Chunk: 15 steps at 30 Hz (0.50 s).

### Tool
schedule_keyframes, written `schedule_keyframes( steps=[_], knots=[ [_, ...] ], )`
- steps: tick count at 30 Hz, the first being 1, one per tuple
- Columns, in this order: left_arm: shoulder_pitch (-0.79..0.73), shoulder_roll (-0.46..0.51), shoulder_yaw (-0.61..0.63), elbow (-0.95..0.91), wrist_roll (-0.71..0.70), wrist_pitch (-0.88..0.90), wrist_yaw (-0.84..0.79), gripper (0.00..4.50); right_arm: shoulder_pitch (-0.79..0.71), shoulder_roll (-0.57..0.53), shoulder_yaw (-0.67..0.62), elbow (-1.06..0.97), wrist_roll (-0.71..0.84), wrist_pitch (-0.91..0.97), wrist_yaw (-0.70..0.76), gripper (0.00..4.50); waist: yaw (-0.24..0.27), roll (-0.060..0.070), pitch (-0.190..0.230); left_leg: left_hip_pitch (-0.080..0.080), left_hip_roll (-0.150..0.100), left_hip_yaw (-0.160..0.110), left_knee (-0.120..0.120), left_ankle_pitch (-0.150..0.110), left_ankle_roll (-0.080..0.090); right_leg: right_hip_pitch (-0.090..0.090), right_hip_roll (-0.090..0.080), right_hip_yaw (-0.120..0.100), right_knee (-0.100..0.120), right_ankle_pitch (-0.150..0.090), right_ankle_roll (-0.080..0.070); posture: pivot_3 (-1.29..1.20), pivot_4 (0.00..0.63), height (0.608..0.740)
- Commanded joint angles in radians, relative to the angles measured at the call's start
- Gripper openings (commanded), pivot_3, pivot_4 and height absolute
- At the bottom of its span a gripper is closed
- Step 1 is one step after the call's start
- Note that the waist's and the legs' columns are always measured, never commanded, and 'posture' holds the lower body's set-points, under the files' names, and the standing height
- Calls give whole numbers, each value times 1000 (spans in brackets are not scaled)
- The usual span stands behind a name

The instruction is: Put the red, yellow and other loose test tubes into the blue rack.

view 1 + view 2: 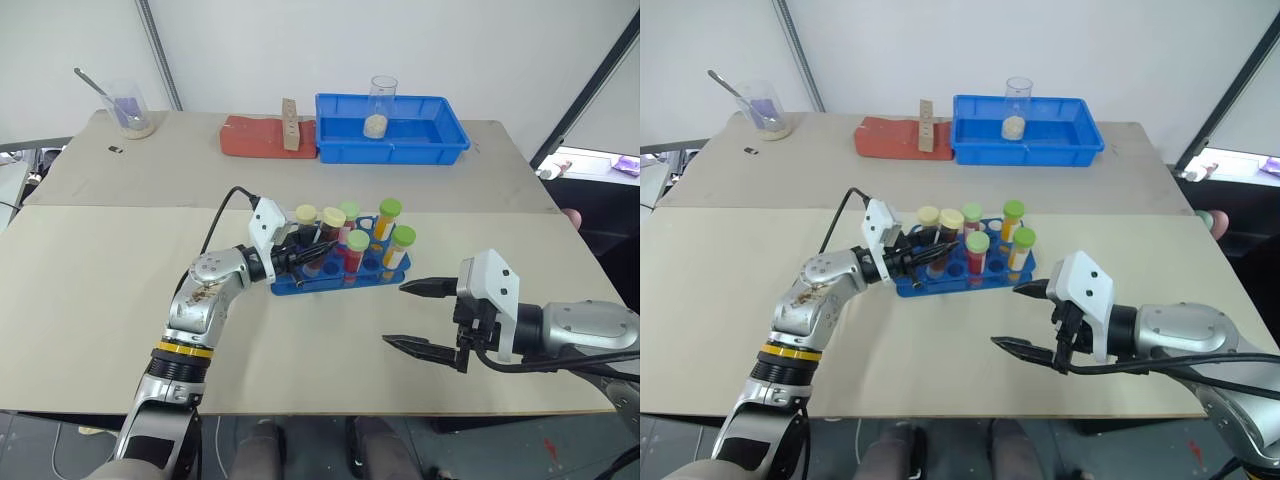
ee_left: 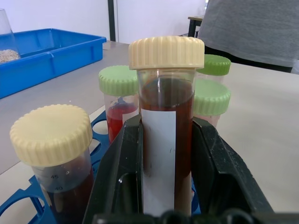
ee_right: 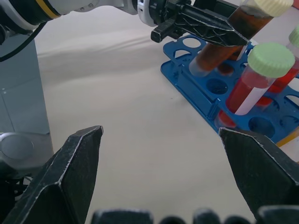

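Table: beige tabletop [image 1: 120,300] under me, white wall along the upper edge, and a person's grey top in the upper right of my left wrist view.
Back row: blue tray [image 1: 440,140] with a glass beaker [image 1: 381,105] at top centre, red block [image 1: 255,138] just left of it, another beaker with a spoon [image 1: 128,108] at upper left.
Blue rack: blue rack [image 1: 330,275] sits mid-frame on the table, already carrying capped tubes, green-capped ones [image 1: 389,210] toward its right end.
My left hand: my left gripper [image 1: 305,252] is clamped on the dark red tube [image 2: 166,140], right at the rack's left end.
Tube axis: long axis close to upright, slightly tilted, cream cap [image 2: 166,52] up, rounded bottom down toward the rack's holes.
Tube looks: clear wall, dark brownish-red fill, white label strip down the front, ribbed cream screw cap.
Hidden: my black fingers [image 2: 117,177] cover both flanks of the tube; its lower end is cut off in my left wrist view, so I cannot tell whether it sits in a hole.
My right hand: my right gripper [image 1: 415,315] hangs at lower right of the frame, jaws spread wide, holding nothing, apart from the rack.
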Motion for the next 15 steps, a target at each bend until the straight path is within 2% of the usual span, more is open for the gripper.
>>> schedule_keyframes(
  steps=[1,15],
  knots=[
    [17,-23,-9,8,18,-53,27,905,-13,4,-35,-25,5,-4,-24,4440,0,0,0,0,0,0,0,0,0,0,0,0,0,0,0,0,150,740],
    [164,-61,3,-46,19,-160,91,905,-71,112,-39,33,-95,-94,-119,4440,-1,0,-1,4,0,0,0,0,0,4,0,0,-1,0,0,0,150,740]
  ],
)
